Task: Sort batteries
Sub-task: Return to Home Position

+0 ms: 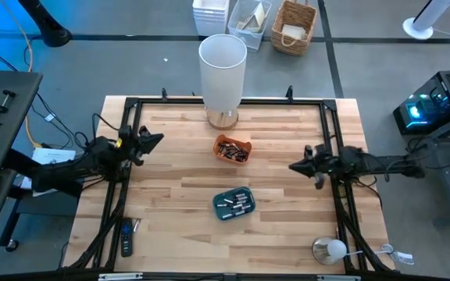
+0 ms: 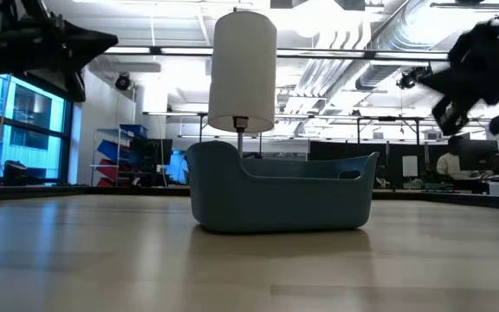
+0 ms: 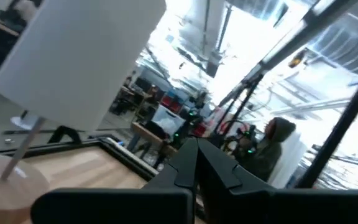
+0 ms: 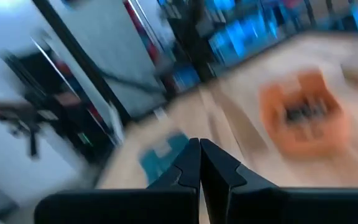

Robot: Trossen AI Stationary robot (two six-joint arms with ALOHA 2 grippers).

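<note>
Sorting looks basically wrapped up, so this bit is just parking the arms cleanly. The big wooden table [image 1: 287, 234] has the tall white lamp [image 1: 223, 66] at its far edge. Each arm sits out at its own side: the left gripper [image 1: 156, 139] is over the left edge and the right gripper [image 1: 295, 166] is over the right, both well apart from the bins in the middle. Both pincers are clenched tip to tip with nothing in them.

The orange bin [image 1: 233, 138] sits near the lamp base and holds the dark batteries [image 1: 233, 151]. The blue bin [image 1: 216, 204] sits nearer the front and holds the silver batteries [image 1: 237, 204]. As far as I can make out from above, none are loose on the wood, but they're tiny, so don't quote me.

To do it well, I'd keep the fingers pinched, stay high and pull each arm straight back on its own side. Don't swing inward toward the lamp shade or dip over the bins.
</note>
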